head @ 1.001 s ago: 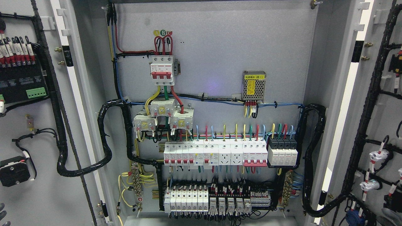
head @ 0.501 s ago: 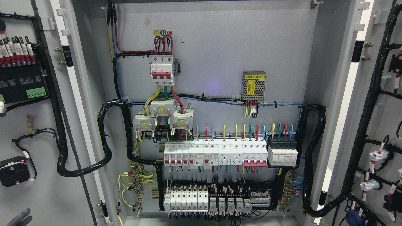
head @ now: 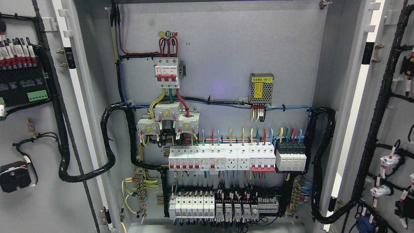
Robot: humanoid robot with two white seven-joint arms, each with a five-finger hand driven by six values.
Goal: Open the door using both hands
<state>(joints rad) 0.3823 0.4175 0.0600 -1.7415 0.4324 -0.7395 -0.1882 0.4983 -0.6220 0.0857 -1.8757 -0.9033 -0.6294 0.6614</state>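
- The left door (head: 29, 129) stands swung wide at the picture's left, its inner face towards the camera; the right door (head: 388, 129) stands the same way at the right. Each door's long axis runs upright, hinged along the cabinet's side walls.
- Neither robot hand shows, so whether their fingers are open or closed cannot be told, nor which arm is nearer to either door.
- Judged from how both leaves lie, the opening looks done (any further push would go outward, away from the middle).
- Between the doors the backplate (head: 226, 48) carries a red-toggled main breaker (head: 167, 72) under round markers, the green one reading "B".
- The mesh-cased power supply (head: 261, 88) bears a yellow label ending "(B1)"; its other characters are too small to read.
- A breaker row (head: 221, 158) sits below, with smaller breakers and relays beneath it.
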